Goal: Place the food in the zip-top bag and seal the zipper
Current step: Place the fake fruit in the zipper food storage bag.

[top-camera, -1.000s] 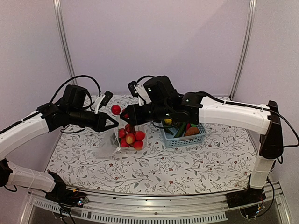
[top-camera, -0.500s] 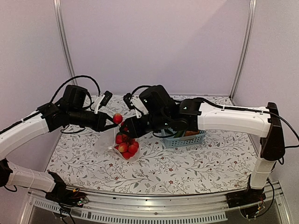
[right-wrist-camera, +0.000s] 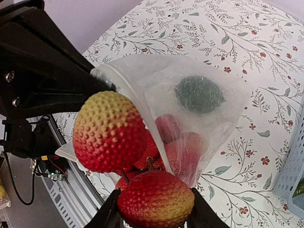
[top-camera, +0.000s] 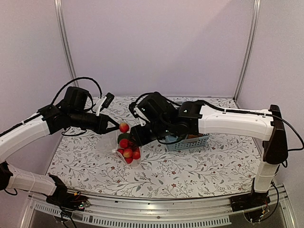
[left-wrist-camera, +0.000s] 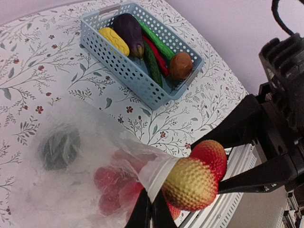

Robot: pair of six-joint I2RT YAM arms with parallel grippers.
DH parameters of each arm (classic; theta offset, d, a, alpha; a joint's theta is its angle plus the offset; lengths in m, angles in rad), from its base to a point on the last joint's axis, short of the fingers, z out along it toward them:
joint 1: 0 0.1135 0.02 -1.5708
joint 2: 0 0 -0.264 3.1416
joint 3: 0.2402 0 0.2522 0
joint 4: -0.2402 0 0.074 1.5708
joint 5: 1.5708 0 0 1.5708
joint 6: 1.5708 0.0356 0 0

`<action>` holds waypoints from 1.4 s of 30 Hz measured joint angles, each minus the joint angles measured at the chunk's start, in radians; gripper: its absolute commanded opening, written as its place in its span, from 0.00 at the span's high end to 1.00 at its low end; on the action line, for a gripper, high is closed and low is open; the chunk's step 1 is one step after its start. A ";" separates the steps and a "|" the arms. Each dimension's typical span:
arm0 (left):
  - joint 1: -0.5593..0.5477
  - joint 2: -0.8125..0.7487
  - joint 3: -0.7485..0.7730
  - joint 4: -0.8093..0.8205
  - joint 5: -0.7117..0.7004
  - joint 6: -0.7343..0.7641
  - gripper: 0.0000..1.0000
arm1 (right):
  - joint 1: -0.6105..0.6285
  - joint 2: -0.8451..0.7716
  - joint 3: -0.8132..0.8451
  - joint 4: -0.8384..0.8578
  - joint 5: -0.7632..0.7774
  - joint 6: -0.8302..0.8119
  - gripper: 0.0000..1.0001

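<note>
Since the earlier frame, the right arm has dropped lower and carried its fruit down with it, while the bag [top-camera: 110, 145] has sagged further down onto the tabletop [top-camera: 190, 171]. The right end effector [right-wrist-camera: 154, 209] is part-way spread and pinches a red bumpy fruit [right-wrist-camera: 154, 199] between its fingers. A second red fruit [right-wrist-camera: 109, 130] of the same cluster sits just above it, touching the bag's rim. The left end effector [left-wrist-camera: 151, 209] is pressed together on the mouth edge of the bag, on the far side from the basket, and holds that edge up. Its black fingers lie right behind the rim, so the two end effectors and the upper fruit crowd the opening. Inside the bag lie several red pieces [top-camera: 128, 152] and a dark green round piece [right-wrist-camera: 199, 93]. In the basket lie the eggplant [left-wrist-camera: 127, 29], a yellow piece [left-wrist-camera: 114, 40], cucumbers [left-wrist-camera: 156, 42], a red chili [left-wrist-camera: 159, 54] and a potato [left-wrist-camera: 180, 65].
</note>
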 measured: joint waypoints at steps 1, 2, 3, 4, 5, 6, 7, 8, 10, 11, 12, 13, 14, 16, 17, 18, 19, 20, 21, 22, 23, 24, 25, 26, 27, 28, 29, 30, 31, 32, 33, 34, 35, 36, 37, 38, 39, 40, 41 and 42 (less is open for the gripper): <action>0.001 0.000 0.000 0.000 0.003 0.000 1.00 | 0.000 0.006 0.009 -0.007 0.007 0.002 1.00; 0.001 0.000 0.000 0.000 0.005 0.000 1.00 | 0.000 0.017 0.027 -0.015 0.013 0.003 1.00; 0.002 0.000 0.000 0.000 0.008 0.000 1.00 | 0.000 0.026 0.040 -0.021 0.016 0.003 1.00; 0.002 0.000 0.000 0.000 0.011 0.000 1.00 | 0.000 0.033 0.050 -0.026 0.018 0.003 1.00; 0.003 0.001 0.000 0.000 0.014 0.000 1.00 | 0.000 0.041 0.062 -0.031 0.019 0.003 1.00; 0.003 0.001 0.000 0.000 0.018 0.000 1.00 | 0.000 0.050 0.074 -0.036 0.023 0.003 1.00; 0.003 0.001 0.000 0.000 0.021 0.000 1.00 | 0.002 0.058 0.084 -0.042 0.027 0.003 1.00; 0.003 0.001 0.000 0.000 0.023 0.000 1.00 | 0.003 0.066 0.095 -0.050 0.035 0.002 1.00; 0.003 0.001 0.000 0.000 0.024 -0.001 1.00 | 0.006 0.081 0.119 -0.068 0.047 -0.001 1.00; 0.003 0.001 0.000 0.000 0.025 -0.001 1.00 | 0.009 0.086 0.127 -0.074 0.049 -0.004 1.00; 0.003 0.001 0.000 0.000 0.025 -0.002 1.00 | 0.013 0.093 0.139 -0.082 0.053 -0.008 1.00; 0.003 0.002 0.000 0.001 0.026 -0.003 1.00 | 0.017 0.098 0.148 -0.085 0.053 -0.012 1.00; 0.003 0.002 0.000 0.001 0.026 -0.003 1.00 | 0.021 0.103 0.153 -0.087 0.053 -0.015 1.00; 0.003 0.003 0.000 0.002 0.027 -0.003 1.00 | 0.032 0.113 0.163 -0.089 0.048 -0.016 1.00; 0.003 0.004 0.000 0.002 0.027 -0.003 1.00 | 0.034 0.118 0.165 -0.088 0.043 -0.016 1.00; 0.003 0.005 0.000 0.003 0.028 -0.003 1.00 | 0.038 0.123 0.166 -0.086 0.036 -0.015 1.00; 0.003 0.007 0.000 0.003 0.029 -0.004 1.00 | 0.040 0.129 0.166 -0.084 0.033 -0.015 1.00; 0.003 0.008 0.000 0.003 0.028 -0.004 1.00 | 0.040 0.135 0.166 -0.081 0.029 -0.014 1.00; 0.003 0.009 0.000 0.002 0.028 -0.005 1.00 | 0.040 0.141 0.166 -0.078 0.025 -0.013 1.00; 0.003 0.009 0.000 0.002 0.028 -0.005 1.00 | 0.041 0.147 0.166 -0.075 0.021 -0.011 1.00; 0.003 0.009 0.000 0.002 0.029 -0.006 1.00 | 0.042 0.153 0.166 -0.073 0.018 -0.010 1.00; 0.003 0.009 0.000 0.002 0.029 -0.006 1.00 | 0.042 0.158 0.166 -0.072 0.018 -0.007 0.99; 0.003 0.009 0.000 0.002 0.029 -0.006 1.00 | 0.042 0.163 0.166 -0.072 0.018 -0.002 0.97; 0.003 0.009 0.000 0.002 0.029 -0.006 1.00 | 0.042 0.167 0.168 -0.072 0.020 0.004 0.95; 0.003 0.010 0.000 0.002 0.029 -0.007 1.00 | 0.042 0.172 0.171 -0.072 0.024 0.009 0.95; 0.003 0.010 0.000 0.002 0.028 -0.007 1.00 | 0.042 0.176 0.173 -0.073 0.029 0.012 0.94; 0.003 0.010 0.000 0.002 0.028 -0.007 1.00 | 0.042 0.181 0.179 -0.074 0.035 0.016 0.93; 0.004 0.010 0.000 0.002 0.028 -0.007 1.00 | 0.042 0.186 0.185 -0.074 0.040 0.020 0.92; 0.004 0.010 0.000 0.003 0.028 -0.007 1.00 | 0.042 0.190 0.190 -0.075 0.043 0.024 0.91; 0.004 0.010 0.000 0.003 0.028 -0.007 1.00 | 0.042 0.193 0.196 -0.077 0.046 0.027 0.88; 0.005 0.010 0.000 0.003 0.028 -0.007 1.00 | 0.042 0.195 0.200 -0.077 0.047 0.030 0.84; 0.005 0.010 0.000 0.004 0.028 -0.007 1.00 | 0.042 0.196 0.201 -0.077 0.050 0.031 0.81; 0.006 0.010 0.000 0.004 0.028 -0.007 1.00 | 0.042 0.196 0.201 -0.079 0.053 0.033 0.78; 0.006 0.010 0.000 0.004 0.028 -0.007 1.00 | 0.042 0.196 0.201 -0.079 0.056 0.034 0.76; 0.006 0.010 0.000 0.004 0.028 -0.007 1.00 | 0.042 0.196 0.201 -0.081 0.059 0.034 0.73; 0.006 0.010 0.000 0.004 0.028 -0.007 1.00 | 0.044 0.196 0.201 -0.082 0.061 0.035 0.69; 0.006 0.010 0.000 0.004 0.028 -0.007 1.00 | 0.045 0.196 0.201 -0.082 0.063 0.035 0.65; 0.006 0.010 0.000 0.004 0.028 -0.007 1.00 | 0.045 0.196 0.201 -0.084 0.064 0.035 0.62; 0.006 0.010 0.000 0.004 0.028 -0.007 1.00 | 0.045 0.196 0.201 -0.086 0.066 0.035 0.58; 0.006 0.010 0.000 0.004 0.028 -0.007 1.00 | 0.046 0.196 0.201 -0.089 0.069 0.037 0.55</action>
